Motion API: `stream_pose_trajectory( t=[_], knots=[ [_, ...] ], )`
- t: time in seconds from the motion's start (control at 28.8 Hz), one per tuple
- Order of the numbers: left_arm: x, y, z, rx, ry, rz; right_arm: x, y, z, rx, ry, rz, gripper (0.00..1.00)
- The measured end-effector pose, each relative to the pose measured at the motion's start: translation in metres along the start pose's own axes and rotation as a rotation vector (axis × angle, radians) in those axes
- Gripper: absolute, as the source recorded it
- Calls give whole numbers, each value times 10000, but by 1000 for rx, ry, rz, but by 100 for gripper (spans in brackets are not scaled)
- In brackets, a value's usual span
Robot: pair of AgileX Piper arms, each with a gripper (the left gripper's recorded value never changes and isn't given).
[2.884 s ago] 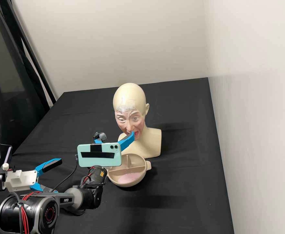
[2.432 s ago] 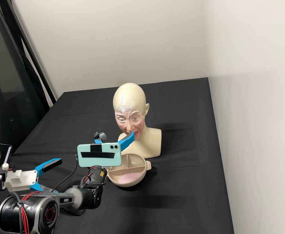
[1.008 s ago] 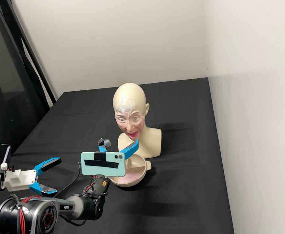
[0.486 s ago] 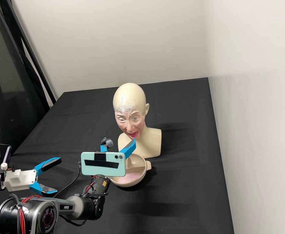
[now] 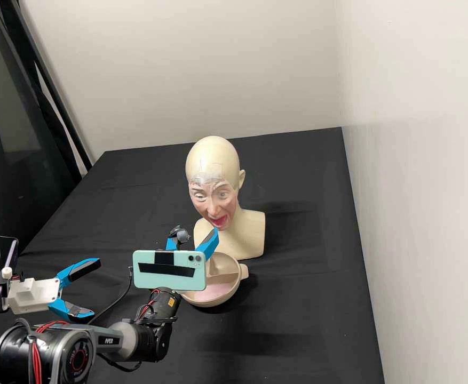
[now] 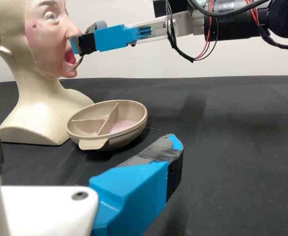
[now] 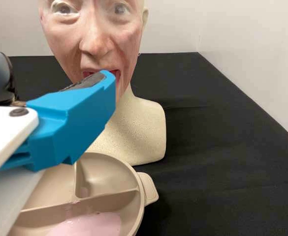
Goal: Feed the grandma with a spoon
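The grandma mannequin head (image 5: 215, 194) stands mid-bench with its mouth wide. In front of it sits a beige divided bowl (image 5: 232, 269) with pink food in one section. My right gripper (image 5: 196, 236) hangs above the bowl's far rim, just below and in front of the chin, its fingers still apart but closing, with a thin grey spoon (image 6: 78, 62) at one finger. In the left wrist view the spoon's tip is level with the lower lip (image 6: 67, 56), and reaches it. My left gripper (image 5: 83, 288) rests low at the front left, open and holding nothing.
A mint phone (image 5: 169, 269) is strapped on the right wrist and covers part of the bowl in the high view. A white wall (image 5: 420, 213) borders the bench on the right. Black cloth (image 5: 298, 298) lies bare to the right of the bowl.
The right gripper has dipped slightly lower in front of the face. The left arm has stayed put.
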Motion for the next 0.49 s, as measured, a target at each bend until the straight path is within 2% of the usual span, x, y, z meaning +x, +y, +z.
stream_pose_trajectory(
  t=[0.49],
  knots=[
    [-1, 1, -6, 0, 2, 0, -11, -8, 9, 2, -3, -3, 0]
  ],
)
